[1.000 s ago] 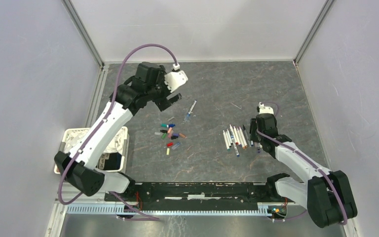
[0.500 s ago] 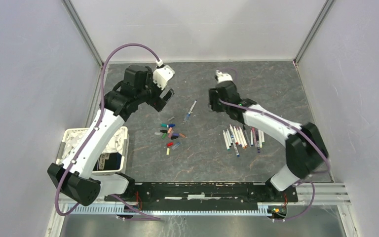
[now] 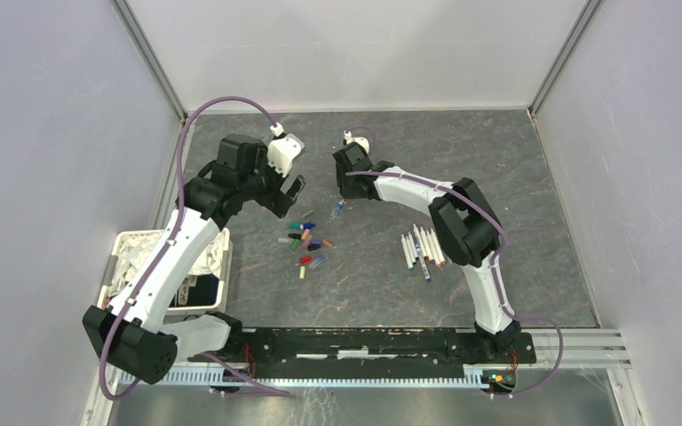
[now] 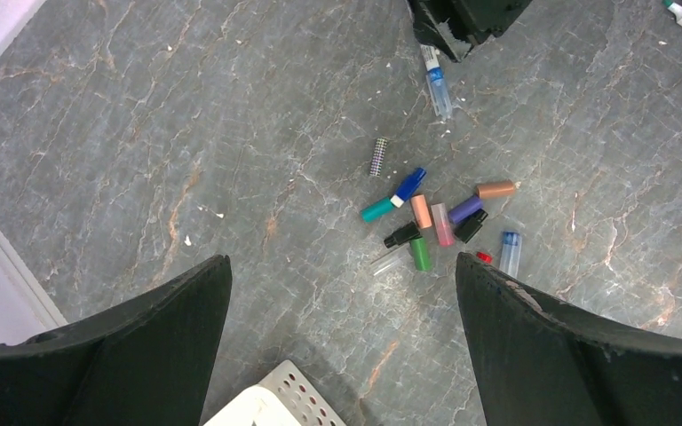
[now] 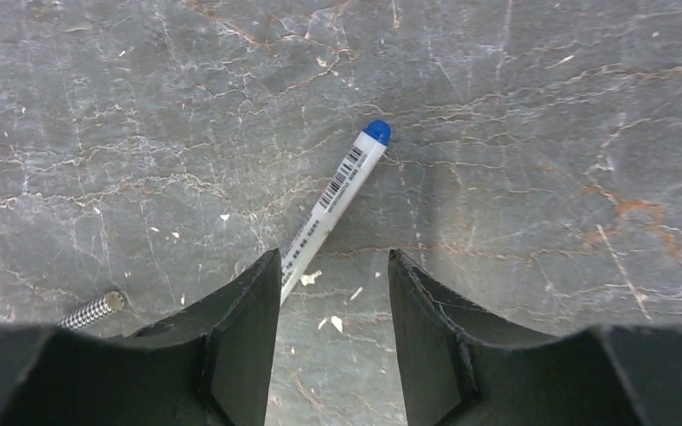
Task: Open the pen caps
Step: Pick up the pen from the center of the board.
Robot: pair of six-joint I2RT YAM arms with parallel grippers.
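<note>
Top view, nearest the bases: white perforated basket at the left edge of the desk, beside the left arm. Right of centre, a row of pens lies side by side, just beside the right arm's elbow. Mid-desk, the pen caps lie in a loose cluster, well apart from that row. The top view only gives coloured specks. The left wrist view resolves teal, blue, peach, pink, purple, black, green, brown, red and a clear bluish one, some touching, all lying flat. Left pincer is spread fully wide, holding nothing, hovering off the desk just past the cluster on its far-left side. A small checkered cylinder lies just beyond the cluster, visible in both wrist views and not made out from the top. Further out, a lone pen lies flat at a slant, apart from the others. Only the right wrist view shows its barcode and rounded blue end. Right pincer sits right over it, fingers partly spread with bare desk between them. The pen's near end runs under the tip of one finger, so nothing is pinched. The left wrist view shows that pincer low at the pen's far end, though I can't tell whether it touches.
</note>
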